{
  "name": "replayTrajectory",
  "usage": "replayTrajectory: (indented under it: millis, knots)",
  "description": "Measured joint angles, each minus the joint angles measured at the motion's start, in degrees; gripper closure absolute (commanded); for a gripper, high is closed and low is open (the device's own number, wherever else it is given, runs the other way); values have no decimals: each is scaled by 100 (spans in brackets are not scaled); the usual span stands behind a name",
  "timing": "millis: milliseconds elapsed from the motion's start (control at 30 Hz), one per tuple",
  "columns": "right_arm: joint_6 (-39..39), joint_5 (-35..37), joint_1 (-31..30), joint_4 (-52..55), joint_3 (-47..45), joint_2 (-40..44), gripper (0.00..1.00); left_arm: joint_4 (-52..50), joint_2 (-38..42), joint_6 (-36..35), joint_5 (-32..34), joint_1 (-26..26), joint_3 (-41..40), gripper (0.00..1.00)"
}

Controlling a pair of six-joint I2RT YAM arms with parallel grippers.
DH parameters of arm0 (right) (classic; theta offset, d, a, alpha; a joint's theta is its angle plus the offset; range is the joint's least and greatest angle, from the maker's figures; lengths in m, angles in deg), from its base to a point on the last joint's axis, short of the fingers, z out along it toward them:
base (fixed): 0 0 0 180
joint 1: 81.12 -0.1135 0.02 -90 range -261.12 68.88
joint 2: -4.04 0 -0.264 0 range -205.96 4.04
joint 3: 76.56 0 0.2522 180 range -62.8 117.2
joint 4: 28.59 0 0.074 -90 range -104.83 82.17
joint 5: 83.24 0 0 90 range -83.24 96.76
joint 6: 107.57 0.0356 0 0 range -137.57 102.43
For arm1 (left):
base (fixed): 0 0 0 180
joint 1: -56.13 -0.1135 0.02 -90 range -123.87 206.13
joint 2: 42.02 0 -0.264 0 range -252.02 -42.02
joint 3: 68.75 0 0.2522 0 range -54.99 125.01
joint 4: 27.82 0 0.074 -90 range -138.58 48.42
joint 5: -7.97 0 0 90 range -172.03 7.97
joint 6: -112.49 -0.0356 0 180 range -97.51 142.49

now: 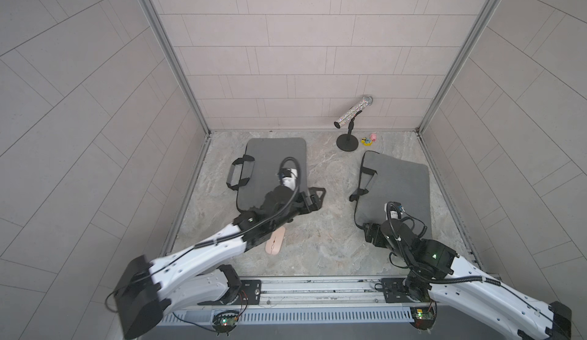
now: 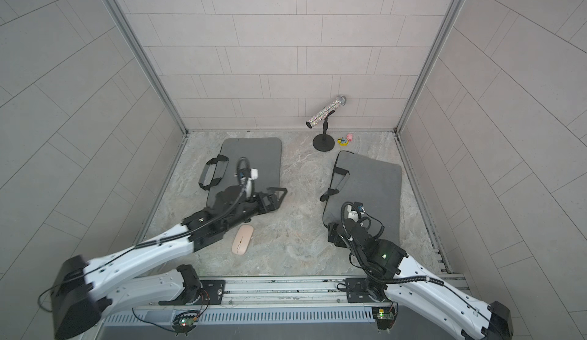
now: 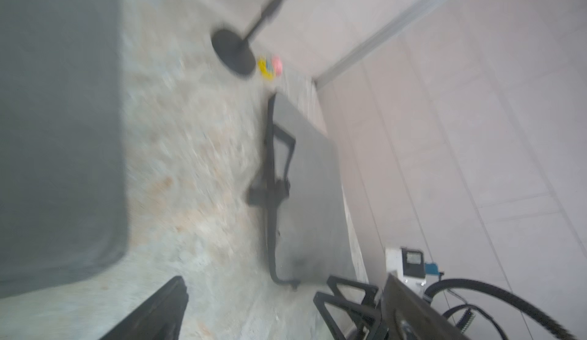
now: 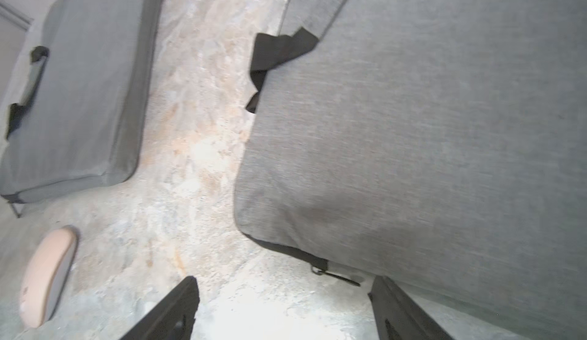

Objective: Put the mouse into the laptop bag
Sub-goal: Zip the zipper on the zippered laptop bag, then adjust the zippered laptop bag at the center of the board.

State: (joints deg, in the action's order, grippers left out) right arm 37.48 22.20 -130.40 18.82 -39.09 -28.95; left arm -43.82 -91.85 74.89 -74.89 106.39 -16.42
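Both spread wide, empty, left tool [image 3: 254,287], right tool [image 4: 284,286], mouse [image 2: 242,239] lying free

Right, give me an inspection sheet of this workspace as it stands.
Surface: marbled tabletop, flat, no spills seen.
Job's things: pink mouse lies on the tabletop, outside both bags. Grey left bag and grey right bag lie flat, apart. Cannot tell whether either is unzipped.
Clutter: glittery microphone on a stand, small toys beside its base, at the back.
Grippers: left tool open, empty, by the left bag's near corner. Right tool open, empty, at the right bag's near corner.
Cables: black hoses loop off both wrists.
Surroundings: tiled walls, front rail.
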Motion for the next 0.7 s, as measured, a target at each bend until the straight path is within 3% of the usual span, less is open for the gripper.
replayTrajectory:
  millis: [100,200,333,467,600,700]
  knots:
    - [-26,131,-610,-243,236,-542,11,-1381,2020,-111,1123,-81,-505,0]
    - [-72,260,-1128,-658,568,-1523,12,-2833,3515,-74,2031,-192,-885,0]
    - [-170,238,-1285,-1467,1091,-3023,18,-4207,4562,-17,2691,-225,-1340,0]
    - [-308,37,-1276,-2133,1661,-4282,18,-4673,4301,4,3003,-225,-1458,0]
    - [-527,-323,-1163,-2568,2505,-5523,17,-4651,3191,7,3198,-323,-1316,0]
    - [-708,-511,-1049,-2699,3182,-6290,17,-4472,2356,-37,2935,-979,-1051,0]
